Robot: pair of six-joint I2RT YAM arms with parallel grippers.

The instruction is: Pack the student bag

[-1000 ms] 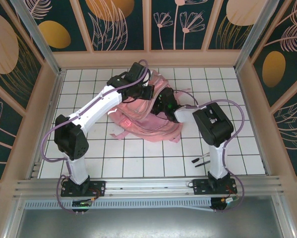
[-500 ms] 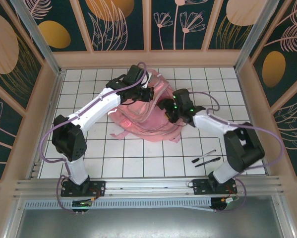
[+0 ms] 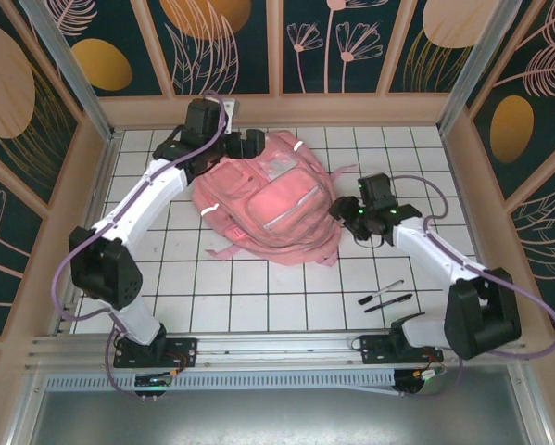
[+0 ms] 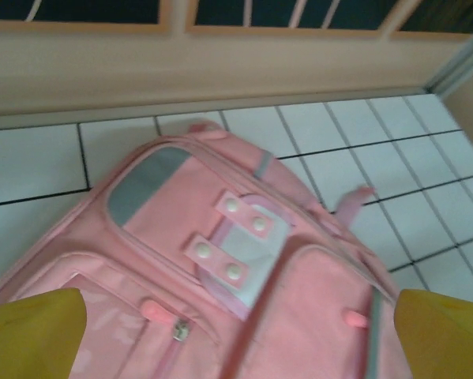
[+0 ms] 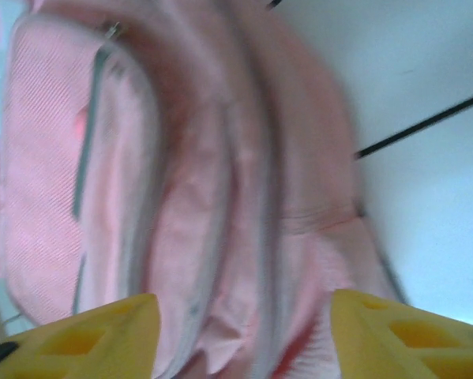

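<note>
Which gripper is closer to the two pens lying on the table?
Right. The right gripper sits by the student bag's right edge, on the pens' side; the left gripper is at the bag's far left corner, across it from them.

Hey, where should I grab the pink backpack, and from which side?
Probably the strap sticking out of the pink backpack on the right gripper's side, coming down from above. It lies flat, front up, wider than the jaws; the strap is thin and lies free on the tiles.
</note>
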